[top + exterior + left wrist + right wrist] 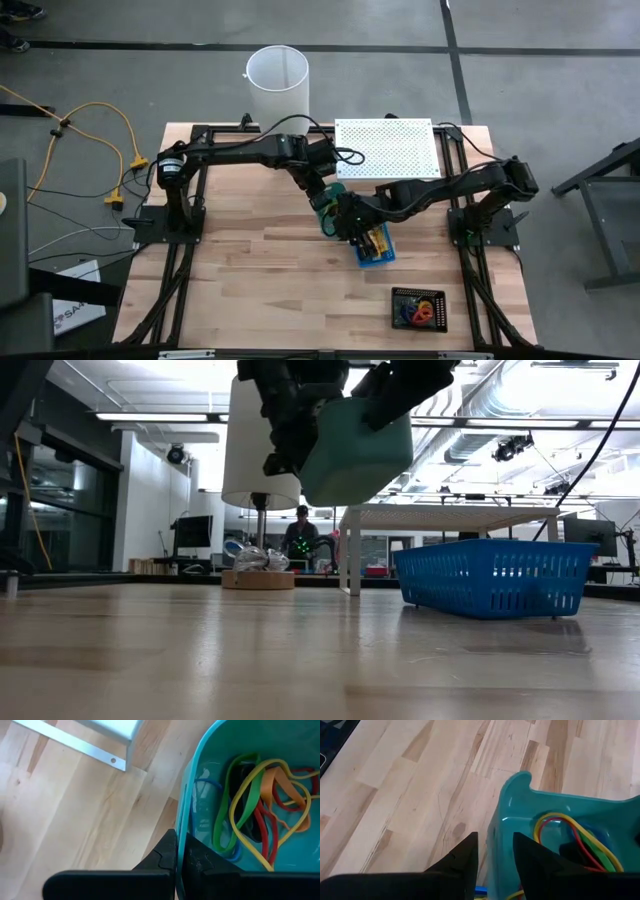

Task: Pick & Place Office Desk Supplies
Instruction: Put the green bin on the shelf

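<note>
Above table centre | left hand pinching teal tray rim, right hand open around it

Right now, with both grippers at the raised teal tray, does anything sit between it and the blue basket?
Nothing visible does. The teal tray hangs clear above the table, pinched by the left gripper, with the right gripper still open around its wall. The blue basket stands on the table below and beside it, with open air between them.

Front-left tabletop open; blue tray, black tray, white perforated platform block right side.
</note>
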Robot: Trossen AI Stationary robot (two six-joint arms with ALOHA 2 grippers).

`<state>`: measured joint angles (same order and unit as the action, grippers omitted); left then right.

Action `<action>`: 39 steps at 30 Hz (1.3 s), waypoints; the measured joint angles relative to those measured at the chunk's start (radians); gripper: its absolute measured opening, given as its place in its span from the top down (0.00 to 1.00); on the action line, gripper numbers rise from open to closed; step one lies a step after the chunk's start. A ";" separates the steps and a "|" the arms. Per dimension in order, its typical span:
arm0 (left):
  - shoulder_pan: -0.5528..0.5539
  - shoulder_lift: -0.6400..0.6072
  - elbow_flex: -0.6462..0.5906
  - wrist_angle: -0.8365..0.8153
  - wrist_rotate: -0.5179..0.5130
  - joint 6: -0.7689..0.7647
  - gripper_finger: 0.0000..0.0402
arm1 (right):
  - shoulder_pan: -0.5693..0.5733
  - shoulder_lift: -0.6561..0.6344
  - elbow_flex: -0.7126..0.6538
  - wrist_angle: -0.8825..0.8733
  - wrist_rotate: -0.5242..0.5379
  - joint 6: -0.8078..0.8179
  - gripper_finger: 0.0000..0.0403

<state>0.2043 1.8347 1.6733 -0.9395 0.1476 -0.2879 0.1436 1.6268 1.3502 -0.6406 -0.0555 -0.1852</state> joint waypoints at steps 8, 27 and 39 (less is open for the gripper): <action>0.000 0.000 0.000 0.014 0.022 0.000 1.00 | 0.000 0.000 0.000 -0.016 -0.002 0.000 0.73; 0.000 0.000 0.000 0.022 0.023 0.000 1.00 | 0.000 0.000 0.000 -0.023 -0.031 -0.006 0.99; 0.000 0.000 0.000 0.023 0.023 0.000 1.00 | 0.000 0.000 0.000 -0.020 -0.031 -0.029 0.99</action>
<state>0.2047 1.8347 1.6733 -0.9161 0.1707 -0.2878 0.1440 1.6268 1.3499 -0.6601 -0.0864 -0.2139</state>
